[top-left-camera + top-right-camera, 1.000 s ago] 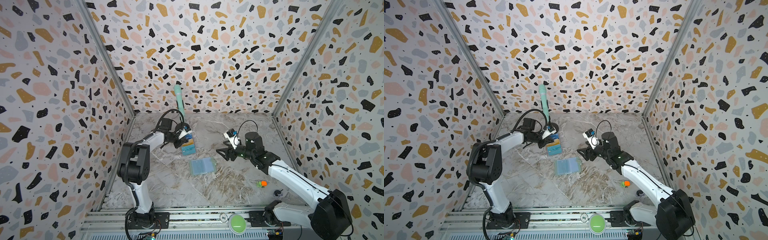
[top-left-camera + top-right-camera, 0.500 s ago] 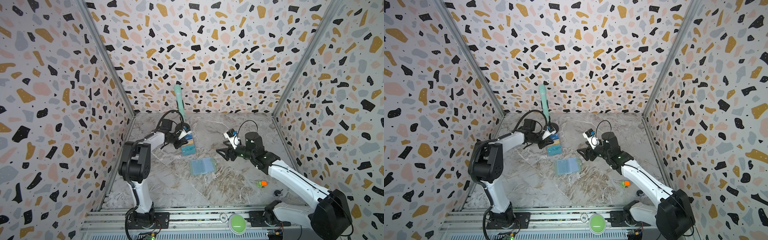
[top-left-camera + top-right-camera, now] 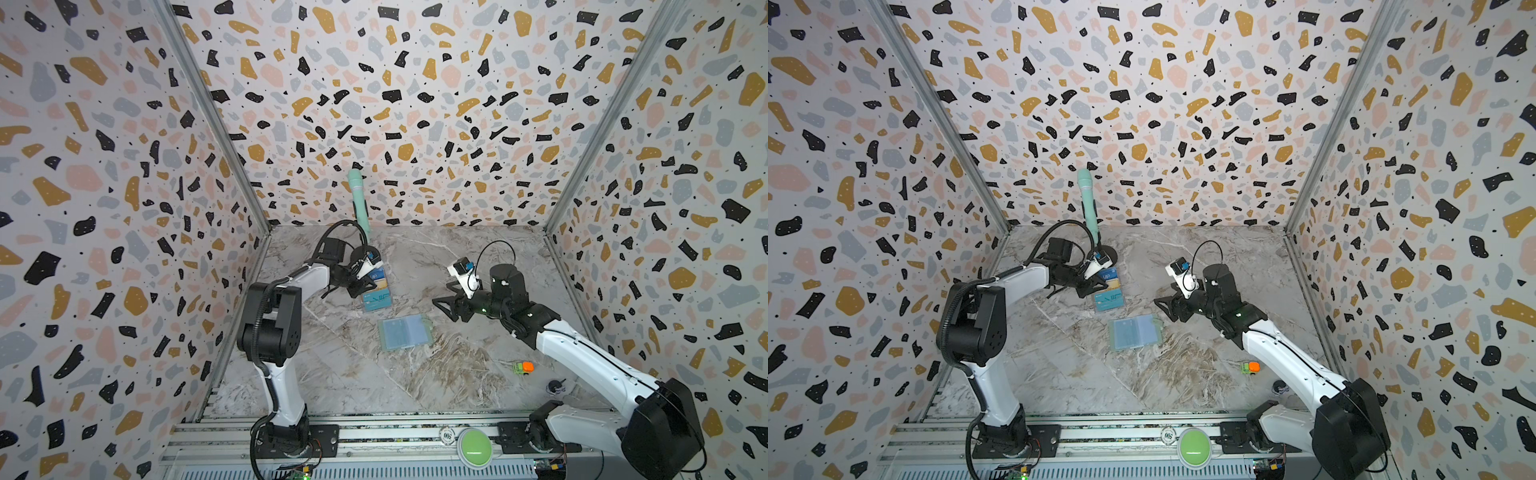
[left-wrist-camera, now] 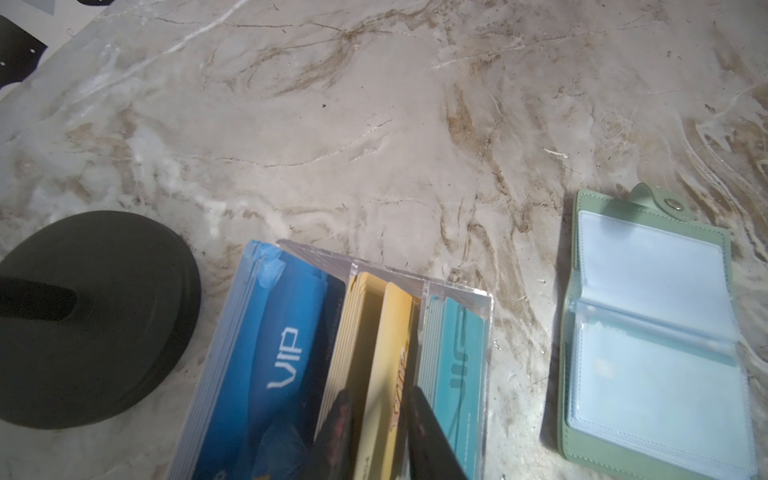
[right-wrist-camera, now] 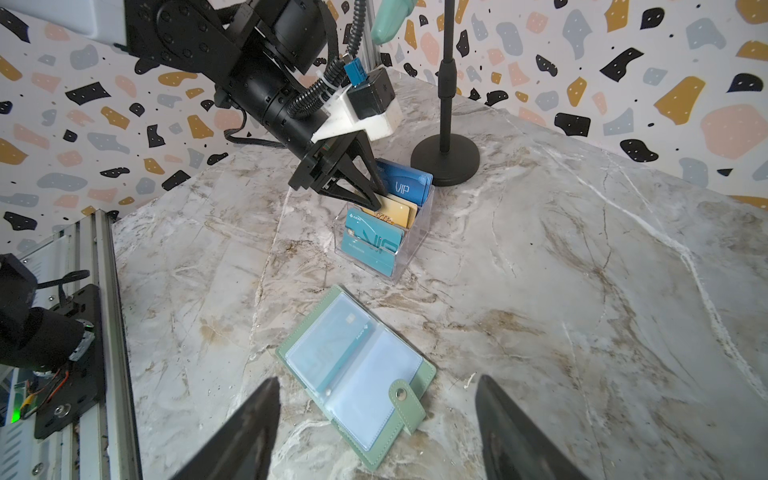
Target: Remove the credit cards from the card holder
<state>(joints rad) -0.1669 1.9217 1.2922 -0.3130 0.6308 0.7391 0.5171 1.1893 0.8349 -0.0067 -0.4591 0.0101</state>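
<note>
The mint-green card holder [image 3: 405, 332] [image 3: 1136, 332] lies open and flat on the marble, its snap tab [image 5: 405, 401] unfastened. A teal card [image 5: 332, 349] shows through one pale blue sleeve. Behind it stands a clear tiered stand [image 3: 376, 305] [image 5: 409, 257] with blue, yellow and teal cards. My left gripper [image 4: 380, 392] [image 3: 365, 286] reaches into the stand's middle tier. Its fingers stand slightly apart on either side of a golden yellow credit card [image 4: 386, 353], so it is open. My right gripper [image 5: 378, 379] [image 3: 442, 307] hovers wide open and empty, right of the holder.
A mint microphone [image 3: 357, 195] stands on a black round base [image 4: 91, 316] just behind the stand. A small orange and green toy [image 3: 523, 367] and a small black object [image 3: 555, 386] lie at the front right. Patterned walls close three sides.
The left gripper's fingers have parted from the yellow card in the stand. Neither arm has visibly moved otherwise.
</note>
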